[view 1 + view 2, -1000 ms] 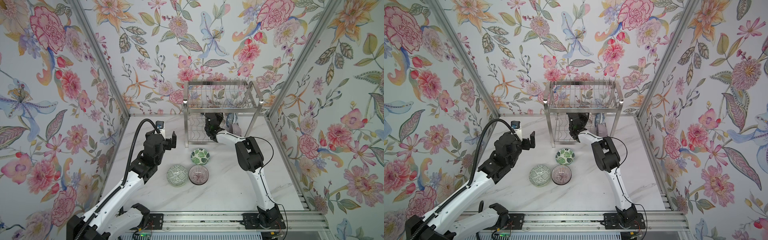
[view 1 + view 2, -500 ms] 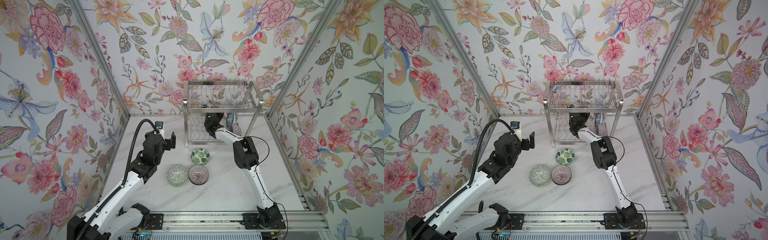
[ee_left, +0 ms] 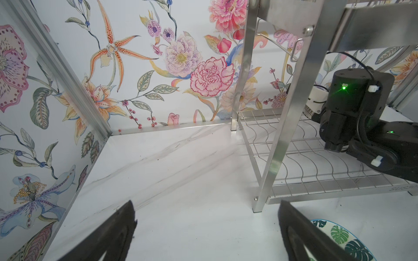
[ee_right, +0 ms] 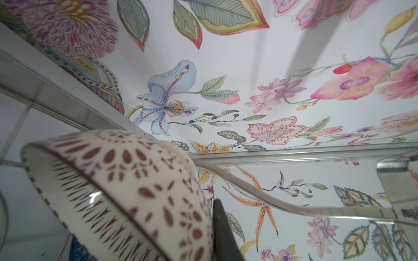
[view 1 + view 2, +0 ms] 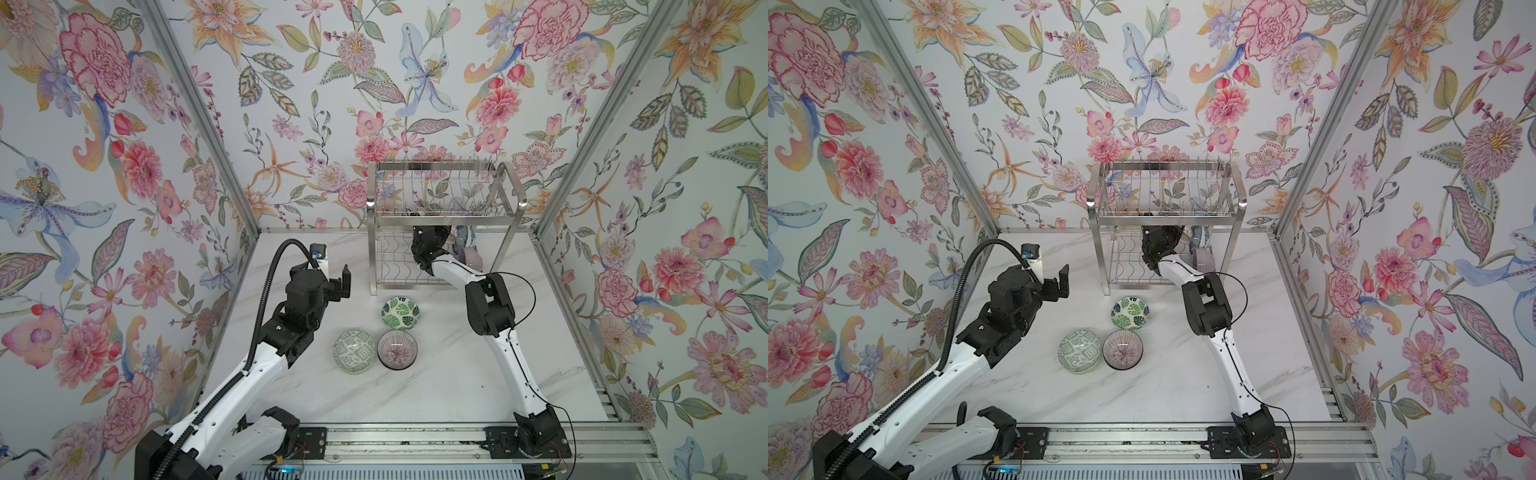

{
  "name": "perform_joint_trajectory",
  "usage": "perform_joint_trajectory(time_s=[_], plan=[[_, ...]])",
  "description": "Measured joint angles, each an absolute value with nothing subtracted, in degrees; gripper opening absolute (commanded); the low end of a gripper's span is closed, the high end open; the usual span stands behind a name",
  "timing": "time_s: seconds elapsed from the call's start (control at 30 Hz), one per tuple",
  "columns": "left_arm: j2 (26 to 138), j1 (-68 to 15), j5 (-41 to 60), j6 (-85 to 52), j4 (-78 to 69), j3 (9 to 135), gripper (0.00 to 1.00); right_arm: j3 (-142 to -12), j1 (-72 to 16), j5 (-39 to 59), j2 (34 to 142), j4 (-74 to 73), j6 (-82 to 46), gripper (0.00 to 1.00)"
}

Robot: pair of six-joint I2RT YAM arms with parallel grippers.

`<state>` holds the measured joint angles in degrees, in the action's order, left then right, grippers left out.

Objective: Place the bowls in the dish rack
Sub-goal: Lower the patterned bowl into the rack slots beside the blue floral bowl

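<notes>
The white lattice bowl [image 4: 135,185], cream with brown petal cut-outs, is tipped on edge inside the lower tier of the dish rack [image 5: 372,249]. The right claw [image 4: 218,217] is clamped on its rim at the end of an arm stretched forward under the top shelf. The left claw [image 3: 207,212] hangs spread wide and empty over the counter [image 5: 436,386] beside the rack, near three mouth-up bowls: green leaf [image 5: 400,312], grey-green geometric [image 5: 353,351], purple-lined [image 5: 397,350].

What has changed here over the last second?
Barely anything. The right arm shifted its elbow slightly inward, the right gripper staying shut on the brown-patterned bowl in the dish rack. The left gripper stays open; the leaf bowl, grey-green bowl and purple-lined bowl haven't moved.
</notes>
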<state>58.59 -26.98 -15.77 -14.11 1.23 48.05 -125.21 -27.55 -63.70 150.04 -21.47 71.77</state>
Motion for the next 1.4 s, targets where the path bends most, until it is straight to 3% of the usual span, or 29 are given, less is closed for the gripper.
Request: perform_joint_trajectory(time_s=[0.9,1.4], plan=[[57.63,-26.5,-15.18,-14.09,1.26,47.97,0.99,-127.09,-27.64,-64.1,152.33,-16.75,67.26,0.0],[57.76,-26.13,-15.14,-14.06,1.26,47.97,0.99,-127.09,-27.73,-63.53,151.59,-13.63,63.59,0.06]])
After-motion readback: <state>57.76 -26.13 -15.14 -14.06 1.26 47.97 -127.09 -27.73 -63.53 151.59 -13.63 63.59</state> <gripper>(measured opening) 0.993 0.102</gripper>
